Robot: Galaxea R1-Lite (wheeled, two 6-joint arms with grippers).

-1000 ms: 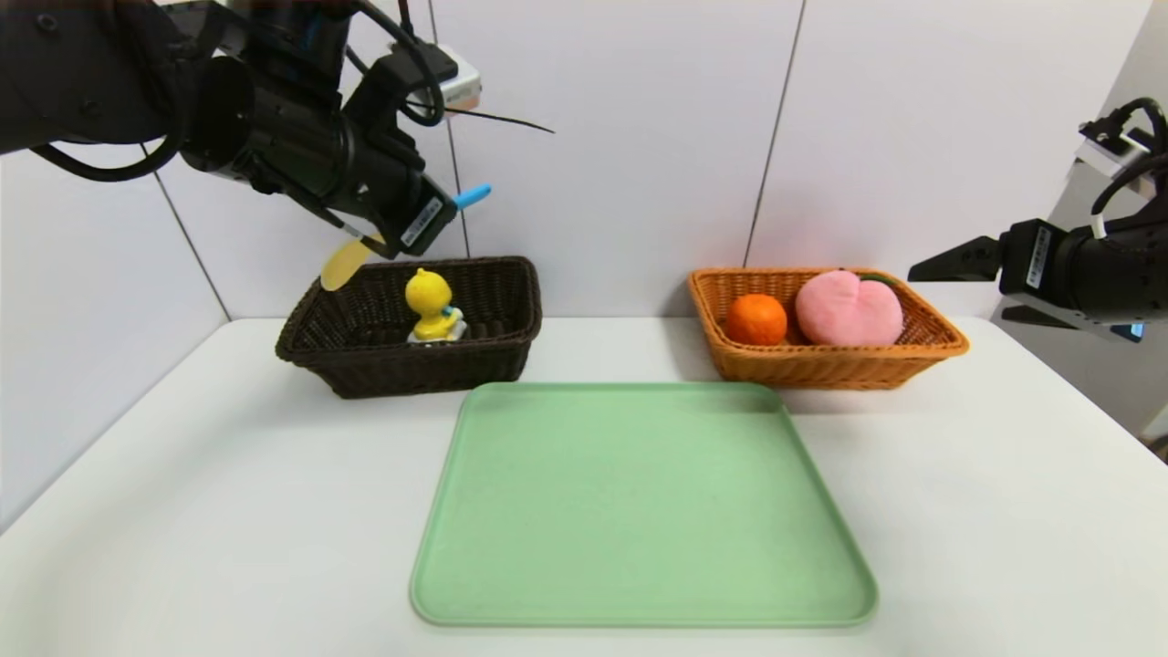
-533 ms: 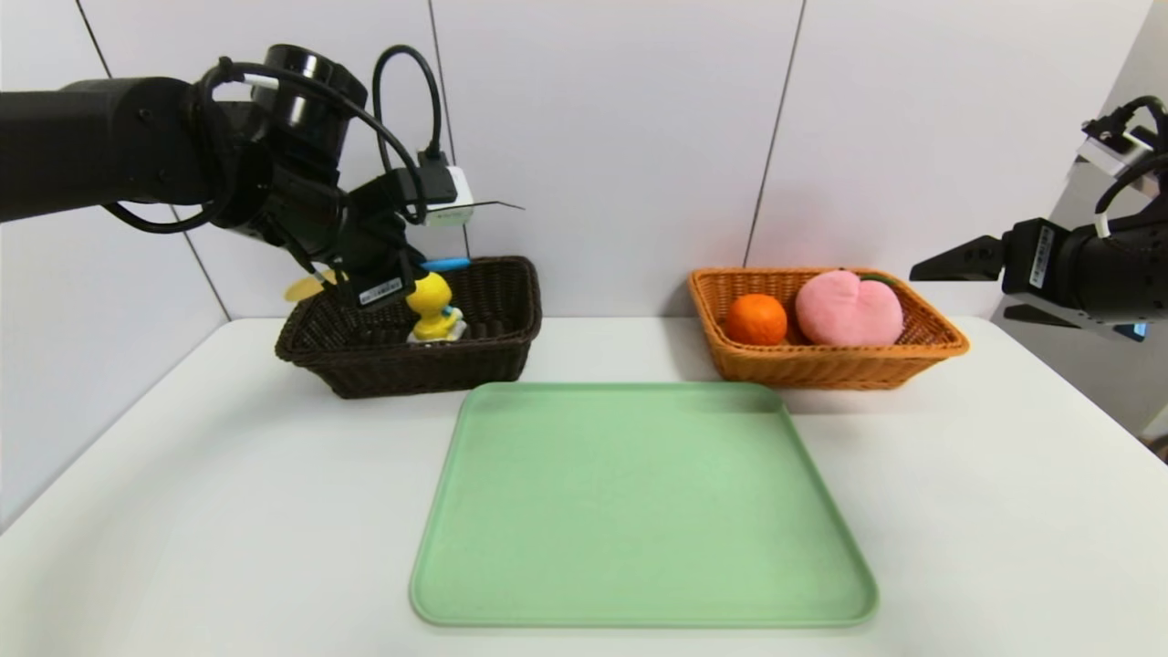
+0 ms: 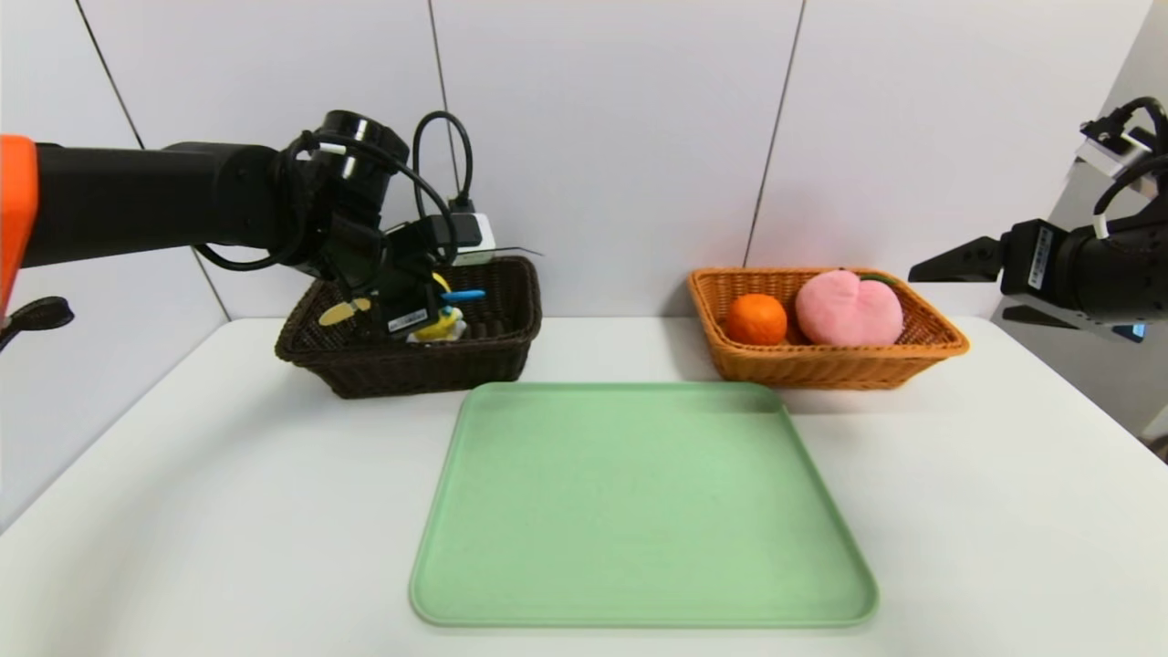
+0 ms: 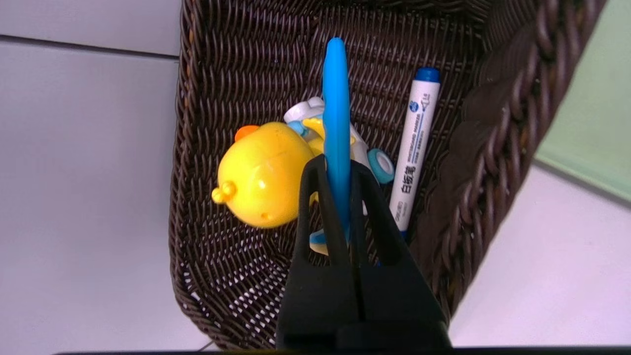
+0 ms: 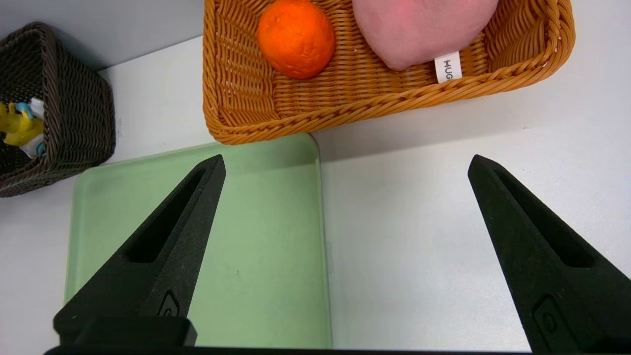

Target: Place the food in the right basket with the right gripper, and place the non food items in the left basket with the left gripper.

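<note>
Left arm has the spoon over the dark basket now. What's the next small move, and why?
Probably open the left gripper: it is shut on the spoon inside the dark basket, just above the duck toy and marker, so it should drop in.

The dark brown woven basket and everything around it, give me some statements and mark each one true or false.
1. The left gripper is shut on the yellow spoon with blue handle. True.
2. The white marker with blue cap lies on the green tray. False: it lies inside the dark brown woven basket.
3. The round orange fruit sits in the orange-tan woven basket. True.
4. The right gripper holds the pink plush peach. False: it is open and holds nothing.
</note>
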